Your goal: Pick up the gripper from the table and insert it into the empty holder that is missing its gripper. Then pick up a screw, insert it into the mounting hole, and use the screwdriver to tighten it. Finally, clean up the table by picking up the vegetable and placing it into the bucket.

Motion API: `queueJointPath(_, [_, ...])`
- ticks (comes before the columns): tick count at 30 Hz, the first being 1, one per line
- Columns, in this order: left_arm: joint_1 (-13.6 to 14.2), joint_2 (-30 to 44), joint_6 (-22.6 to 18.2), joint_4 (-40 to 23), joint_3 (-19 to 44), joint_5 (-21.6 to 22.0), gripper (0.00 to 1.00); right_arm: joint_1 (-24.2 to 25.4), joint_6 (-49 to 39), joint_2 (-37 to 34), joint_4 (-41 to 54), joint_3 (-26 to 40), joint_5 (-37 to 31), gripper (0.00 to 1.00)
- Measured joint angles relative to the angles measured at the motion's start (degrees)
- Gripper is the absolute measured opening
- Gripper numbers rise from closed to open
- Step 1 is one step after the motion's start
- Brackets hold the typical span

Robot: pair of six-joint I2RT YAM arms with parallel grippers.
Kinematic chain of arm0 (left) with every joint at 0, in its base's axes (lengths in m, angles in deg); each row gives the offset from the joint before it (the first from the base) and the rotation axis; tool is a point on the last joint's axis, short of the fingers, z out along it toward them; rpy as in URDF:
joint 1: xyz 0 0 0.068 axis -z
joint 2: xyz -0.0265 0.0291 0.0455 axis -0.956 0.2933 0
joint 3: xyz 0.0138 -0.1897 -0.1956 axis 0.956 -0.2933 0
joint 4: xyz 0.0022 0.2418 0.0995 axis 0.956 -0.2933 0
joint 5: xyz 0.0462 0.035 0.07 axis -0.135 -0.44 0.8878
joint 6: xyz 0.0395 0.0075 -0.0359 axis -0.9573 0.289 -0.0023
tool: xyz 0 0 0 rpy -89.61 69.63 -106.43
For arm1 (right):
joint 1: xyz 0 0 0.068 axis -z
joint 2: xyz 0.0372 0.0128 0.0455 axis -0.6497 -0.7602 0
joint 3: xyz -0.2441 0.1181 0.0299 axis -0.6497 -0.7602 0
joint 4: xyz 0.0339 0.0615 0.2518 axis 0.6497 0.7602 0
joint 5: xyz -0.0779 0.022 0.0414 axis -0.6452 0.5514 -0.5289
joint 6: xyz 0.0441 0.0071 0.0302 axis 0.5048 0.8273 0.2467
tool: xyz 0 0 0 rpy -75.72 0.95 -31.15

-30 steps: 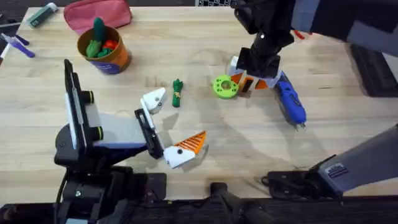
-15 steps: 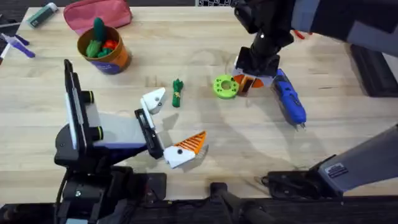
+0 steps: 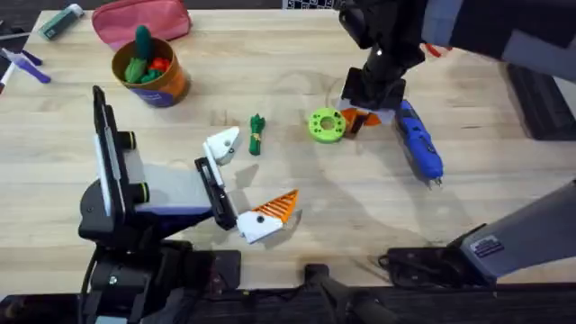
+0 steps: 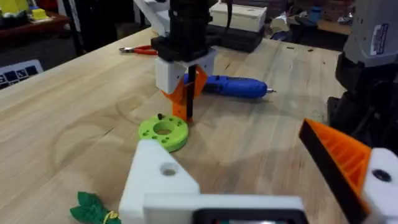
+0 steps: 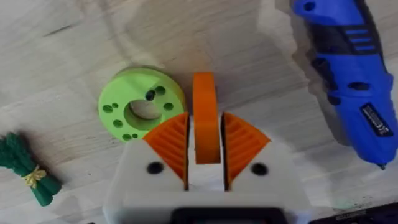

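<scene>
Gripper [image 5: 204, 118] upright between closing right gripper [image 5: 205, 163] pads, just right of disc [image 3: 326, 125], screwdriver [image 3: 420, 144] beyond. For carrying toward holder [image 3: 222, 145], presumably. Left gripper [image 4: 261, 180] spread, one mount bare, waiting near-left.

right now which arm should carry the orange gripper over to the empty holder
Right. The right gripper is already closing on the orange gripper, beside the green disc. The left gripper has the empty holder.

Right gripper [image 4: 186, 106] closing on orange gripper [image 4: 181, 99] beside green disc [image 4: 163, 132], screwdriver [image 4: 233, 86] behind
</scene>
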Motion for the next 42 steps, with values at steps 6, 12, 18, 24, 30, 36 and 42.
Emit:
queueJointPath(6, [0.00,0.02,0.00,0.02,0.00,-0.01,0.986,0.00,-0.20,0.00,0.00,0.00,-0.17,0.014])
queueJointPath(12, [0.00,0.00,0.00,0.01,0.00,-0.01,0.985,0.00,-0.21,0.00,0.00,0.00,-0.17,0.013])
queueJointPath(18, [0.00,0.00,0.00,0.01,0.00,-0.01,0.985,0.00,-0.21,0.57,0.92,-0.10,-0.17,0.011])
queueJointPath(24, [0.00,0.02,0.00,-0.01,0.00,0.02,0.986,0.00,-0.64,9.38,2.01,-0.48,-0.17,0.011])
queueJointPath(30, [0.00,0.00,0.00,0.02,0.00,-0.01,0.985,0.00,-1.27,21.88,2.38,-0.48,-0.17,0.010])
queueJointPath(36, [0.00,0.02,0.00,0.00,0.00,0.00,0.986,0.00,-1.28,34.08,-7.30,-8.12,0.45,0.010])
queueJointPath(42, [0.00,0.00,0.00,0.00,0.00,0.02,0.986,0.00,-1.58,46.62,-26.58,-27.37,7.43,0.009])
